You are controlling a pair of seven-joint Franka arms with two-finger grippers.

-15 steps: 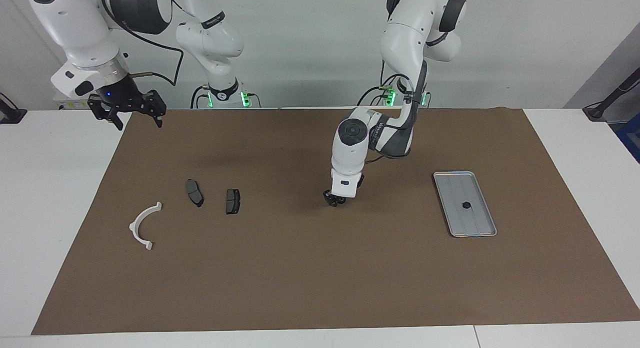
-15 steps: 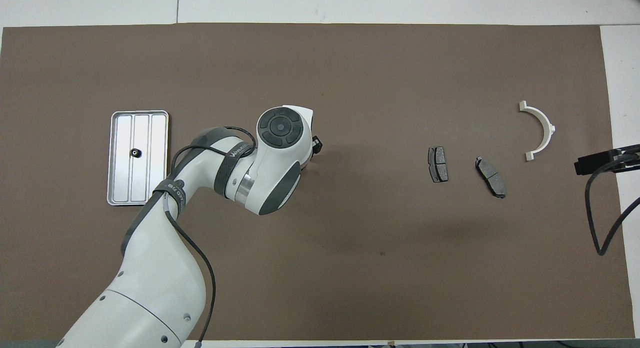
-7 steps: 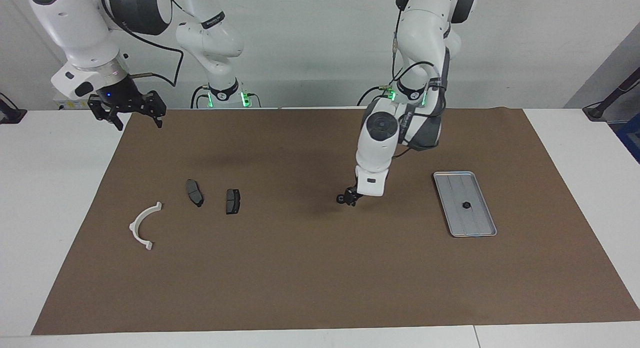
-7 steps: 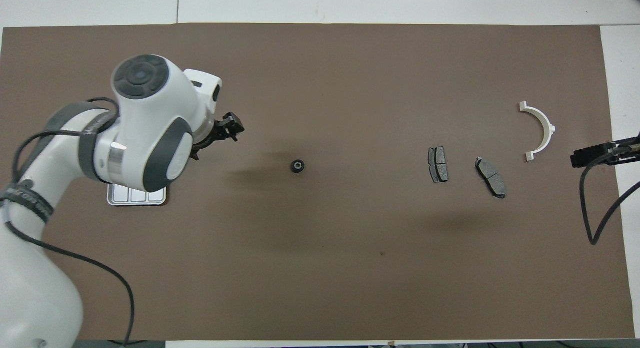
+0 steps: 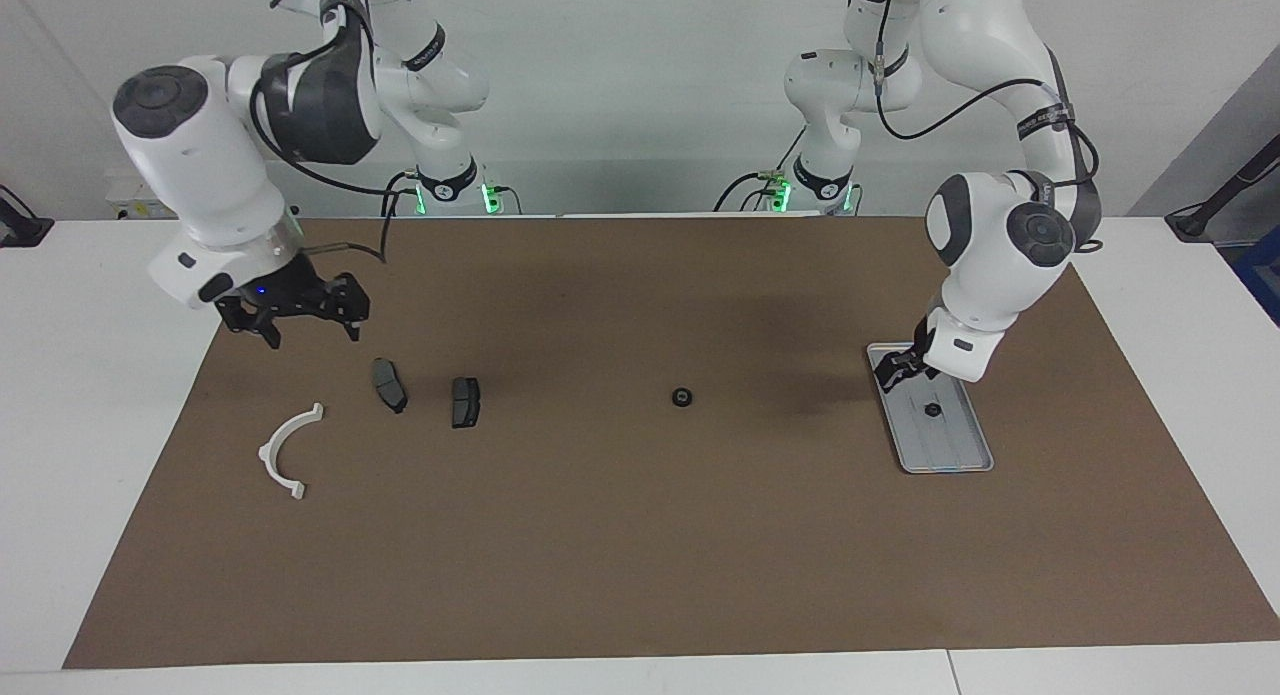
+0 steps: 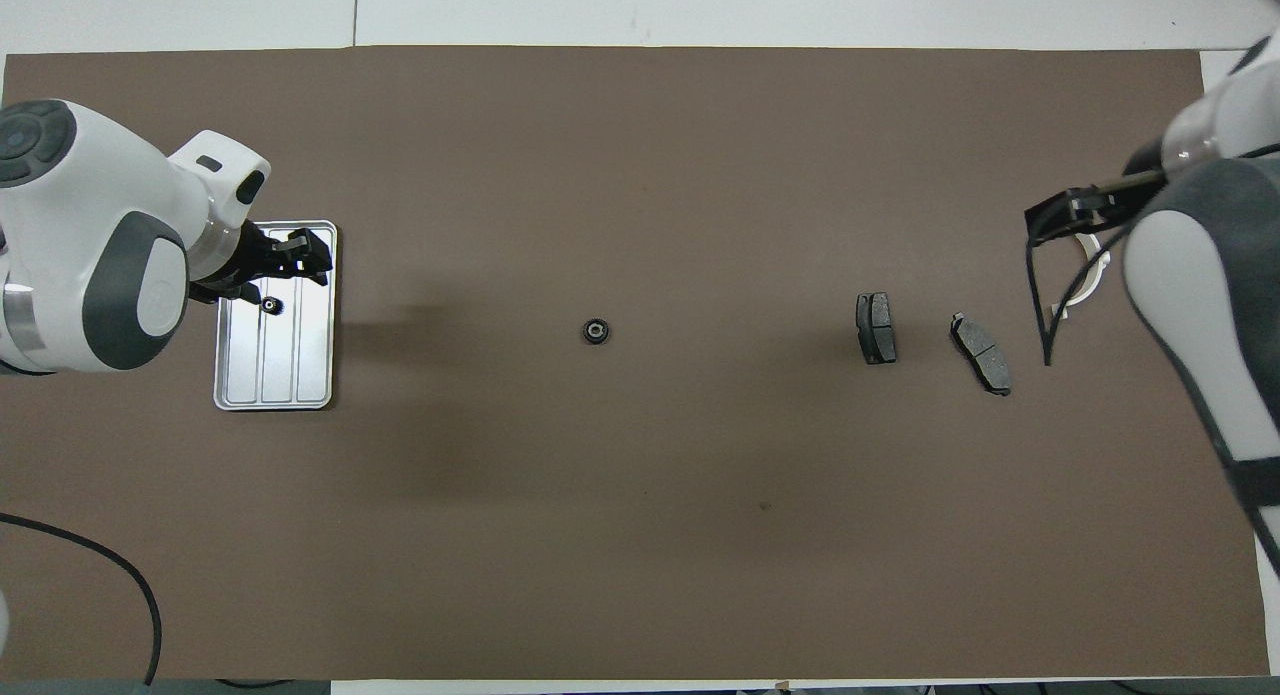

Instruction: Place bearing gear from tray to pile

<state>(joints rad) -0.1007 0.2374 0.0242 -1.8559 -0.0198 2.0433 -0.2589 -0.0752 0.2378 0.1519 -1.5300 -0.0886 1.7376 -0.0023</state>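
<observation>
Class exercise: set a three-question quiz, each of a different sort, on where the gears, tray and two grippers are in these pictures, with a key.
1. True or false: one bearing gear lies on the brown mat between the tray and the pile.
2. What is the left gripper over? A) the tray B) the pile C) bare mat
3. Fill in: a second gear lies in the ____.

Key: 1 true; 2 A; 3 tray. The right gripper hangs near the pile.
</observation>
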